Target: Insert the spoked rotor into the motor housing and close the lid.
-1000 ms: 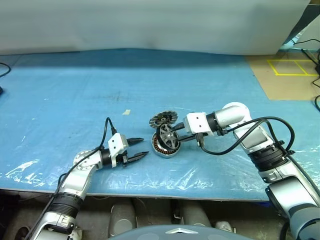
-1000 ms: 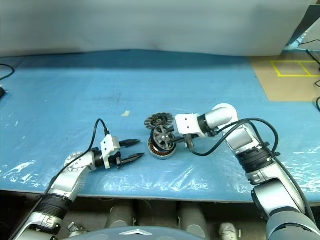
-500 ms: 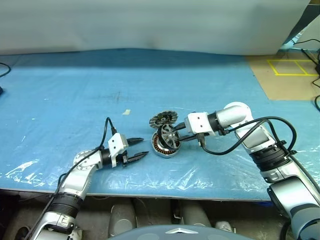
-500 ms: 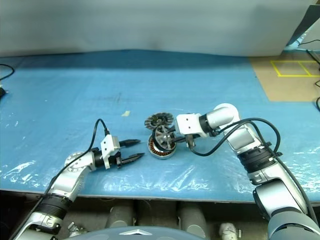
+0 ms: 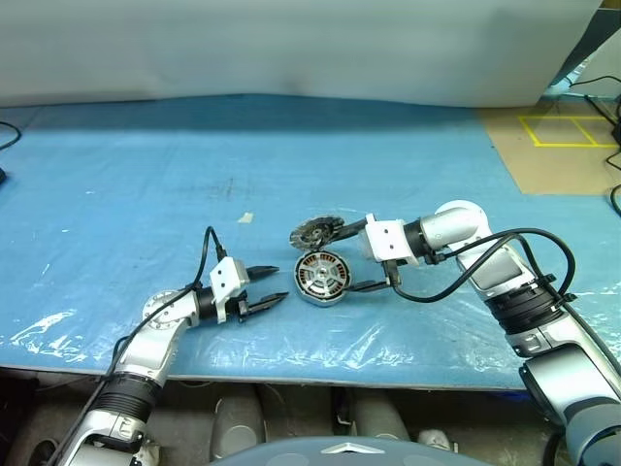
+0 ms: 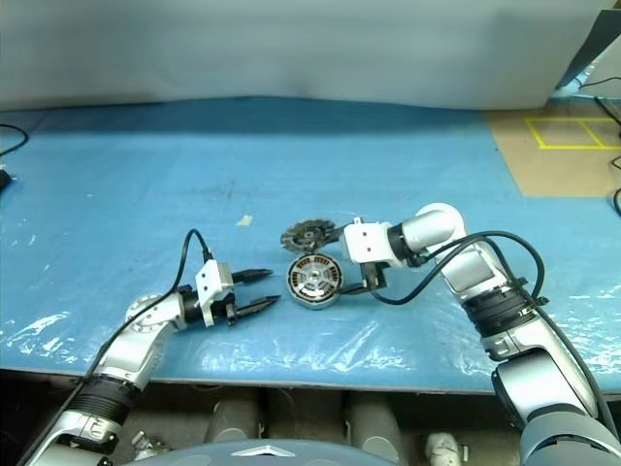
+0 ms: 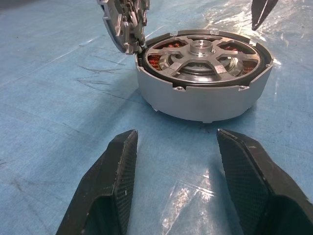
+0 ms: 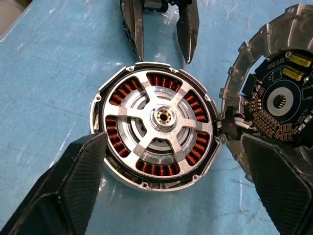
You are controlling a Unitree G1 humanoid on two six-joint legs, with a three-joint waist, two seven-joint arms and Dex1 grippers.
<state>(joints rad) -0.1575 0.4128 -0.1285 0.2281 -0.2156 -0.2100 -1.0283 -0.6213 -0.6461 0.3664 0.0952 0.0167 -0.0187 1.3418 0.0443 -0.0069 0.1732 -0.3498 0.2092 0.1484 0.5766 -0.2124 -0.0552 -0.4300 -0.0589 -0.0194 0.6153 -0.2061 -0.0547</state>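
Observation:
The spoked rotor lies flat inside the motor housing, its silver spokes over the copper windings. The housing sits on the blue sheet at mid-table. The grey finned lid stands tilted on edge against the housing's far side, showing its circuit-board face. My right gripper stands open over the housing's right side, one finger on either side of it, holding nothing. My left gripper rests open and empty just left of the housing, pointing at it.
The blue plastic sheet covers the table, wrinkled near the front edge. A small pale scrap lies behind my left gripper. Brown table top with yellow tape shows at the far right.
My right gripper has opened and let go of the rotor, which went from standing tilted to lying flat in the housing. The left arm has not moved.

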